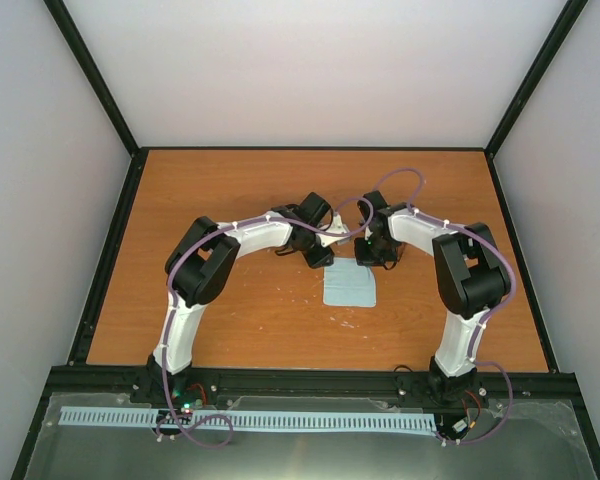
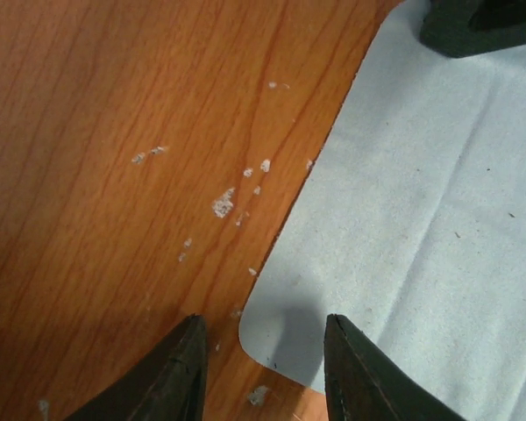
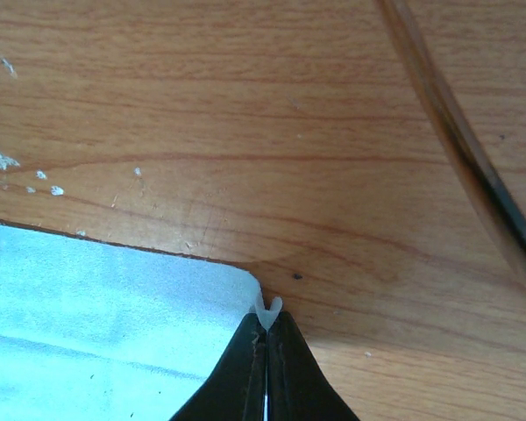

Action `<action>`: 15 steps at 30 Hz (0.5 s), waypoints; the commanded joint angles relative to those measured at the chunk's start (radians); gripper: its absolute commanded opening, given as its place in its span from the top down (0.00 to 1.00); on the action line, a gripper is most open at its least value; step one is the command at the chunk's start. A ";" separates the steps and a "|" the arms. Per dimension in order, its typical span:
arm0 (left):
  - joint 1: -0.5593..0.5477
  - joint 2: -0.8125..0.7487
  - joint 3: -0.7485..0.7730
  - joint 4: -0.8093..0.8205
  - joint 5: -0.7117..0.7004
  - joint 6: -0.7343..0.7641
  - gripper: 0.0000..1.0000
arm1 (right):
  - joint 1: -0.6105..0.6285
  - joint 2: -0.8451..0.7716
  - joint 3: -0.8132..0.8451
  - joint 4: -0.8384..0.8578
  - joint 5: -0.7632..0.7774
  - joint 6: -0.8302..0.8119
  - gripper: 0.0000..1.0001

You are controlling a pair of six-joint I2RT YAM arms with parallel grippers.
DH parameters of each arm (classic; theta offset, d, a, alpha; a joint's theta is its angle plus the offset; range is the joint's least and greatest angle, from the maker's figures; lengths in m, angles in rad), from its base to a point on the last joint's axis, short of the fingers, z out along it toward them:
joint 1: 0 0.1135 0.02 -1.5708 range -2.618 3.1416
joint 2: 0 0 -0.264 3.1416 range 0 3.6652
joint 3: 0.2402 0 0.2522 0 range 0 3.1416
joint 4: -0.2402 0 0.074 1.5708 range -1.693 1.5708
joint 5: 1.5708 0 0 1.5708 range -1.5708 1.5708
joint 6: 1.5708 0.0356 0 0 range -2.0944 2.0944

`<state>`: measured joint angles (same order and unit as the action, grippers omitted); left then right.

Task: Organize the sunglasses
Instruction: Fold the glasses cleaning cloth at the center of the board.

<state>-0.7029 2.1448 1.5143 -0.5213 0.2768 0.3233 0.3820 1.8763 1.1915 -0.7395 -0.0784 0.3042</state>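
**Pinched cloth (image 3: 96,307) corner in right gripper (image 3: 266,331); sunglasses out of view**

I have it clamped on a far corner of the light blue cloth, which lies flat on the tabletop (image 3: 289,132). My left gripper (image 2: 261,326) is partly open, straddling the neighbouring corner, gripping nothing. Sunglasses: can't spot them in any view. Looks like the cloth-handling step, early in the task. Next: left closes on its corner, then both arms move in sync.
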 commanded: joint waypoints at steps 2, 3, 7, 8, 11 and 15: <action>0.011 0.034 0.012 0.019 -0.007 -0.010 0.62 | -0.002 -0.009 -0.033 -0.012 0.040 0.016 0.97; 0.012 0.037 0.012 0.017 -0.001 -0.009 0.64 | -0.003 -0.009 -0.034 -0.013 0.040 0.016 0.97; 0.011 0.036 0.004 0.010 0.024 -0.011 0.71 | -0.003 -0.011 -0.030 -0.011 0.039 0.021 0.97; 0.012 0.033 0.002 0.007 0.027 -0.012 0.73 | -0.002 -0.012 -0.029 -0.009 0.037 0.022 0.97; 0.011 0.028 -0.005 0.002 0.035 -0.012 0.77 | -0.002 -0.013 -0.028 -0.006 0.037 0.028 0.97; 0.012 0.019 -0.014 -0.007 0.044 -0.008 0.81 | -0.004 -0.015 -0.027 -0.003 0.032 0.033 0.97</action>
<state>-0.6964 2.1517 1.5127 -0.4969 0.2935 0.3210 0.3820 1.8706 1.1843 -0.7300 -0.0784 0.3191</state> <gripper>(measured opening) 0.203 0.030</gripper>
